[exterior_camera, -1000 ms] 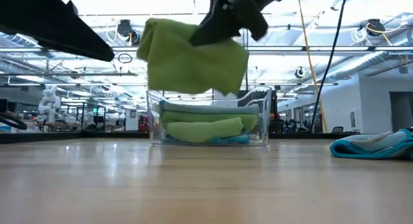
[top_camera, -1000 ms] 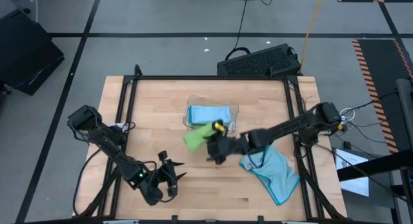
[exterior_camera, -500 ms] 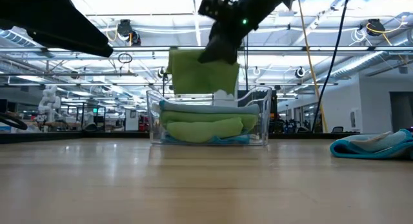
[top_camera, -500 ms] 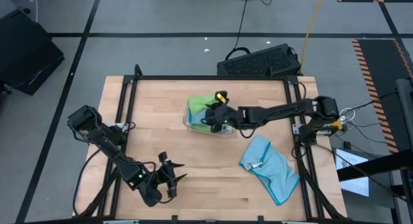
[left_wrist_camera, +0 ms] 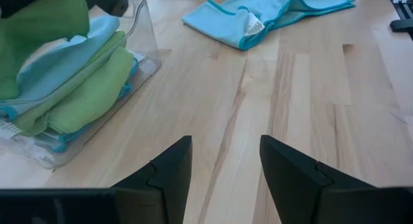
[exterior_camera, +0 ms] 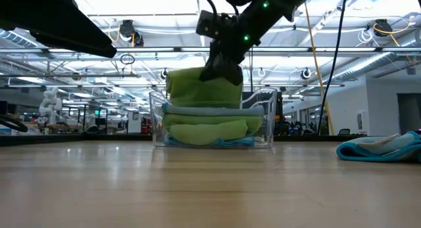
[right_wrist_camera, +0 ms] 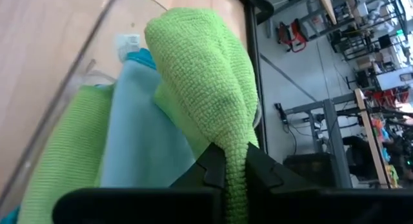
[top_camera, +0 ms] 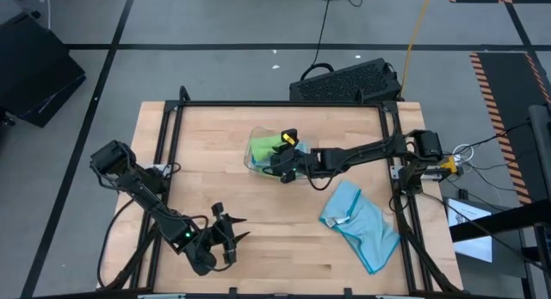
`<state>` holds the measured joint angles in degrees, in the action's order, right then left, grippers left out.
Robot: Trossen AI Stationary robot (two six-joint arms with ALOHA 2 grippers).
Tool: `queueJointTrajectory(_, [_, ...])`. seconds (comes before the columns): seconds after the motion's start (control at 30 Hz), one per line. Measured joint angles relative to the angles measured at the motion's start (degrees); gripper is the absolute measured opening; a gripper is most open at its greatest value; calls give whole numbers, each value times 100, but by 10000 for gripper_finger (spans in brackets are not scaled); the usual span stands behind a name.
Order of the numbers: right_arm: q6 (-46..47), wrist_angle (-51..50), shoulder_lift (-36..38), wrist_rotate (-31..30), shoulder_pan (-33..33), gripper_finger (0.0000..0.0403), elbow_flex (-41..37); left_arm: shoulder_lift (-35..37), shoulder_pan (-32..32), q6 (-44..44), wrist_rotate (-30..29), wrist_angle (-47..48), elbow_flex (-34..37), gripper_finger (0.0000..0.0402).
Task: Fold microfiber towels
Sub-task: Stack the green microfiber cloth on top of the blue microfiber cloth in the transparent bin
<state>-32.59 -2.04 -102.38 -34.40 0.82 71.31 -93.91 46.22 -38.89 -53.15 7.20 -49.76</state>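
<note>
- Green towel (exterior_camera: 200, 87) hangs pinched in our right hand (exterior_camera: 222, 71), just above the tray's (exterior_camera: 266, 119) stack, ready for stacking.
- Blue towel (top_camera: 362, 226) lies unfolded nearby.
- Left hand (top_camera: 225, 237) waits spread, well apart.

A folded lime green towel (exterior_camera: 202, 88) sits bunched on top of the stack, pinched at its upper edge by the right claw (exterior_camera: 220, 69). Beneath it lie a folded light blue towel (exterior_camera: 209, 111) and another green towel (exterior_camera: 207, 131). A crumpled light blue towel (top_camera: 362, 227) with a white tag lies apart on the table.
</note>
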Motion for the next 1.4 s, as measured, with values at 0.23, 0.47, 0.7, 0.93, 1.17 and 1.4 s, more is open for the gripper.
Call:
queueJointTrajectory(0.23, [-94, -19, -1, -105, -32, 19, 0, 0, 0, 0, 0, 0, 0, 186])
queueJointTrajectory(0.47, [-849, 596, 1, -800, -205, 10, 2, 0, 0, -24, 2, -55, 0, 186])
queueJointTrajectory(0.7, [-737, 584, 1, -519, -370, 11, -1, 2, 0, 0, 4, -126, 0, 186])
queueJointTrajectory(0.93, [-759, 782, 1, 167, -392, 11, -352, 2, 0, -22, 7, -147, 0, 186])
queueJointTrajectory(1.17, [-713, 720, 1, 464, -319, 14, -553, 2, 0, 0, 7, -151, 0, 186])
queueJointTrajectory(1.4, [-651, 550, 1, 553, -294, 53, -560, 2, 0, 17, 7, -151, 0, 186])
